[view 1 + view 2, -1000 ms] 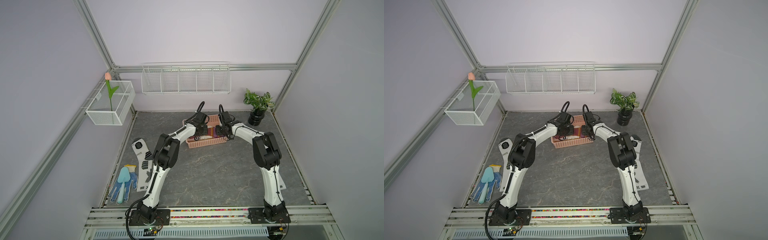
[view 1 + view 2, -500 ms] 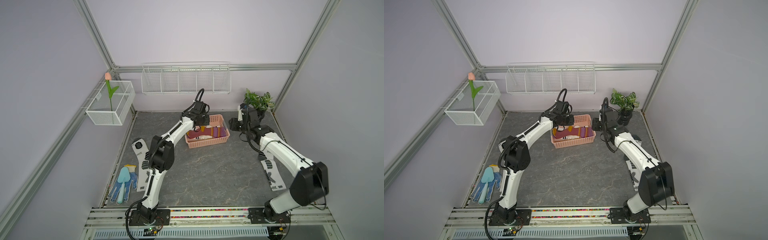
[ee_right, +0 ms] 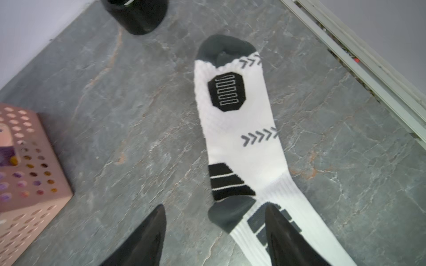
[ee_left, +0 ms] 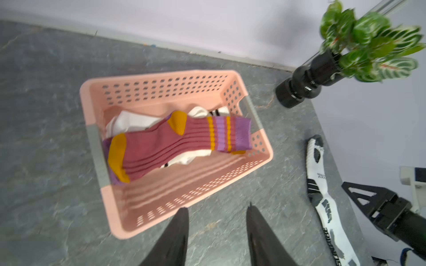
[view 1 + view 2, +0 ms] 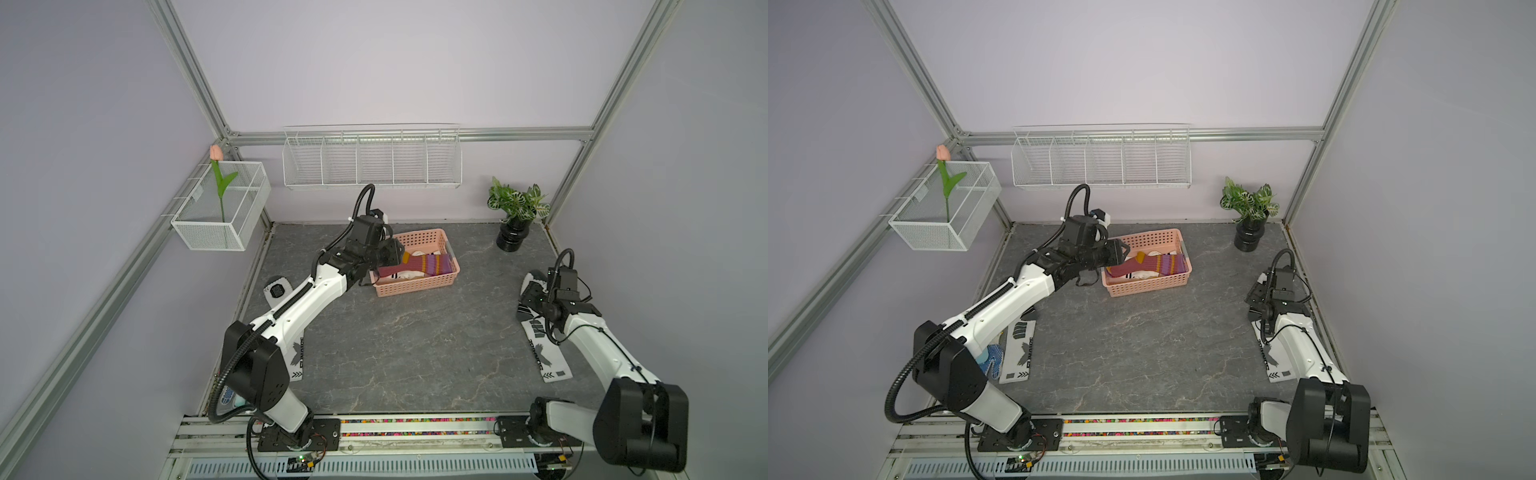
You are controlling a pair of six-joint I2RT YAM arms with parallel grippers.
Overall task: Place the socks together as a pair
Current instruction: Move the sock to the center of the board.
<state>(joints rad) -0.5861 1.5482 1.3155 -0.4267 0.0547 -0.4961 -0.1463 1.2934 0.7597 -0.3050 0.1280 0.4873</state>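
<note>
Black jaws of the left gripper point(image 4: 216, 207) stand apart, empty, just outside a wall of the pink perforated plastic basket point(image 4: 161, 89). Inside, a maroon sock with purple and orange stripes point(image 4: 161, 147) lies across white socks point(image 4: 131, 122). The right gripper point(image 3: 214, 207), likewise spread and empty, hangs above a white sports sock with black and grey markings point(image 3: 237, 129), flat on the grey marbled tabletop point(image 3: 115, 115); a matching sports sock point(image 5: 1019, 353) lies under the left arm point(image 5: 1017, 299).

— How many white socks point(image 4: 129, 122) in the basket point(image 4: 161, 87)?
— Can't tell; the maroon sock point(image 4: 161, 147) covers most of them.
— The sports sock point(image 5: 1017, 365) on the left?
— Half under the left arm point(image 5: 1009, 299), the glove point(image 5: 994, 359) too. The other sports sock point(image 3: 237, 129) runs off the right wrist view's edge.
</note>
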